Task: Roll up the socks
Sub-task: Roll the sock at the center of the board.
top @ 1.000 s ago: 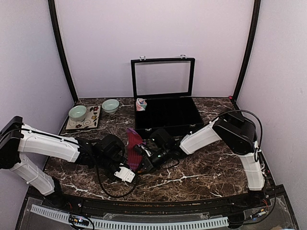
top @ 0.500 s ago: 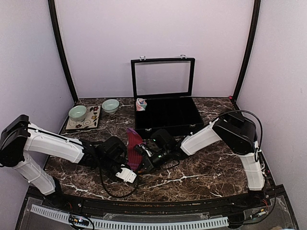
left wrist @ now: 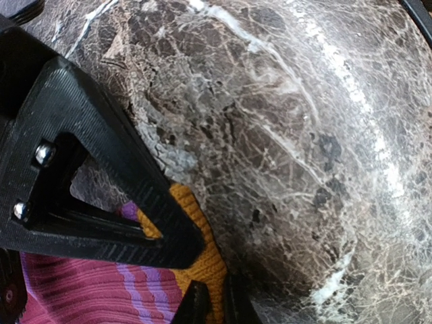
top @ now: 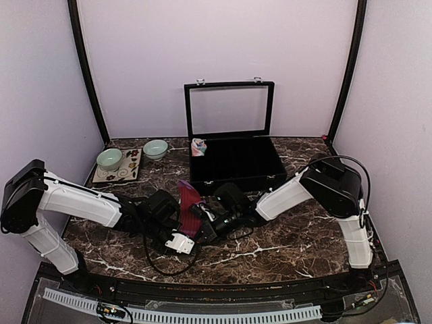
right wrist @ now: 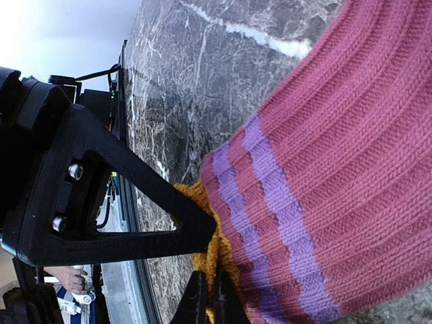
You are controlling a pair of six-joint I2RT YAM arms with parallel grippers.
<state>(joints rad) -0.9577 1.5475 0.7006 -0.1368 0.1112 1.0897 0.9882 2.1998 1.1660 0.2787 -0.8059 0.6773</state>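
Evidently both arms meet at one end of the maroon sock [top: 189, 200], which lies just left of centre in the overhead view, in front of the open black case [top: 236, 172] on the marbled desk [top: 290, 239]. Its far end rises toward the case.

The left claw [left wrist: 210, 302] is narrow. In its wrist view the tips stand almost together at the bottom edge, and the orange cuff [left wrist: 196, 253] runs right into them, so it looks pinched there. The right claw [right wrist: 206, 298] is closed tight on the same cuff from the other side. Its view shows the orange edge bunched at the tips and the maroon and purple ribbing sweeping up across the right half of the frame, lying on the stone.

Two grips on one hem make sense for a roll, I judge: with the cuff pinned at both sides it can be turned over evenly instead of twisting.

The salmon-pink sock [top: 198, 146] sits apart at the upper left corner of the case, near the middle of the overhead frame, untouched. Rolling of the maroon one seems barely begun.
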